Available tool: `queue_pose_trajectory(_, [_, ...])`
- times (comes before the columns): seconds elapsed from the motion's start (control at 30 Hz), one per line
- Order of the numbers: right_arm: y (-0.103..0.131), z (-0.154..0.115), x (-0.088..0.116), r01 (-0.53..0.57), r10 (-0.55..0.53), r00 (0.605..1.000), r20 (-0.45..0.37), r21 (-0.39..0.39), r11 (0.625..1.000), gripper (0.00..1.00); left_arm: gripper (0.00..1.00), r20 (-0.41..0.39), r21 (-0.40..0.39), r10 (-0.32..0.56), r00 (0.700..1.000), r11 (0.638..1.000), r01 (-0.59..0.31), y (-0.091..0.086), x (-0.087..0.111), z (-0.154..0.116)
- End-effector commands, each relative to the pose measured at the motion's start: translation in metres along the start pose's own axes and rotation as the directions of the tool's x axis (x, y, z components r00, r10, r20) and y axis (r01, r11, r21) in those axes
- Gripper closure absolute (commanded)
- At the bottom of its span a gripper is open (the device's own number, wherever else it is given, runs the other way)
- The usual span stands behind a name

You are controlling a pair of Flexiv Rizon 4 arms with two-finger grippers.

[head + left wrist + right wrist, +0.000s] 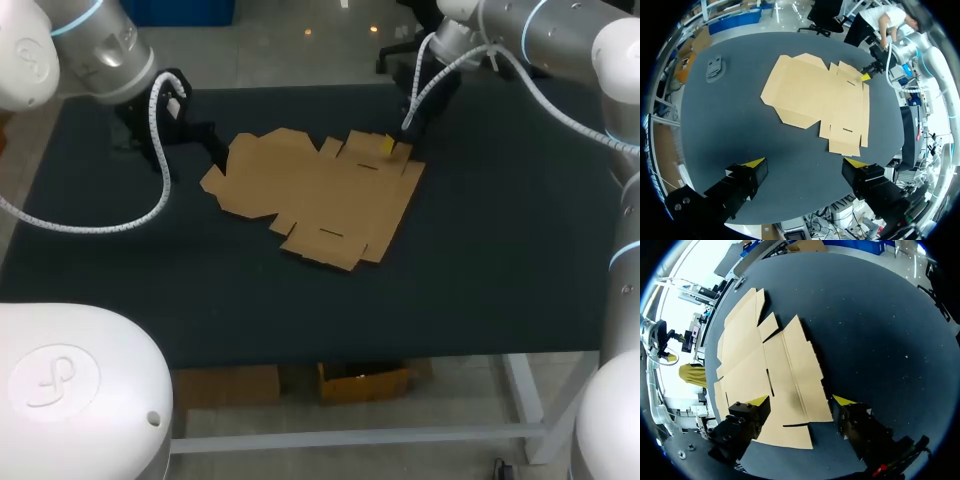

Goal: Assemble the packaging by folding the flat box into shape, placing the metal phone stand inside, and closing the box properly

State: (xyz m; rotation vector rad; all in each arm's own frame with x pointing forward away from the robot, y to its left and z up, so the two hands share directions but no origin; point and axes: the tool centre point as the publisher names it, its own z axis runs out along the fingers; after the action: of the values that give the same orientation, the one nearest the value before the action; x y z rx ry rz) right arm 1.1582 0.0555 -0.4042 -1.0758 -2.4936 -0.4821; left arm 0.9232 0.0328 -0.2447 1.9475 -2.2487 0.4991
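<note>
The flat brown cardboard box [320,195] lies unfolded in the middle of the black table [480,260]. My right gripper [390,147] is down at its far right flaps. In the right wrist view that gripper [800,401] is open, and a flap of the box [790,365] lies between and under its fingers. My left gripper [215,150] is by the box's far left edge. In the left wrist view it [806,162] is open and holds nothing, with the box [815,95] ahead of it. The grey metal phone stand [715,67] lies on the table beyond the box's corner.
Black table surface surrounds the cardboard, widest toward the front edge and the right side. My right arm's cable loops above the table's far right. My left arm's white cable hangs over the table's left side [100,225].
</note>
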Motion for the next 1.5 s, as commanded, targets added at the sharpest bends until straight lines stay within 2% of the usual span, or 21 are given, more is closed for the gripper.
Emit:
queue_pose_trajectory(0.03, [0.000,-0.003,-0.005,-0.005,0.006,0.987,-0.160,0.007,1.000,0.50,0.00,0.006,0.004,-0.001,1.000,1.000,0.001,0.003,0.001,-0.001])
queue_pose_trajectory(0.4, [-0.012,-0.008,-0.012,-0.039,0.037,0.985,-0.167,-0.010,0.999,0.55,0.00,0.011,0.000,0.006,1.000,1.000,-0.006,0.002,0.005,0.001])
queue_pose_trajectory(0.8, [-0.012,-0.003,-0.015,-0.048,0.045,0.981,-0.190,-0.011,0.999,0.55,0.00,0.021,0.001,-0.001,1.000,1.000,0.001,0.002,0.007,0.001])
queue_pose_trajectory(1.0, [-0.013,-0.002,-0.017,-0.056,0.052,0.979,-0.199,-0.015,0.998,0.58,0.00,0.028,0.002,-0.003,1.000,1.000,0.003,0.003,0.007,0.000])
queue_pose_trajectory(1.1, [-0.014,-0.003,-0.017,-0.059,0.054,0.978,-0.201,-0.018,0.998,0.68,0.00,0.030,0.001,-0.004,1.000,1.000,0.004,0.002,0.008,0.001])
queue_pose_trajectory(1.2, [-0.015,-0.005,-0.018,-0.064,0.058,0.978,-0.201,-0.023,0.998,0.72,0.00,0.032,0.000,-0.004,0.999,1.000,0.004,0.002,0.008,0.001])
queue_pose_trajectory(1.3, [-0.016,-0.007,-0.018,-0.068,0.060,0.978,-0.200,-0.030,0.997,0.81,0.00,0.033,-0.001,-0.003,0.999,1.000,0.003,0.002,0.008,0.001])
queue_pose_trajectory(1.5, [-0.019,-0.011,-0.018,-0.073,0.063,0.978,-0.200,-0.044,0.996,0.84,0.00,0.033,-0.002,-0.001,0.999,1.000,0.001,0.002,0.009,0.001])
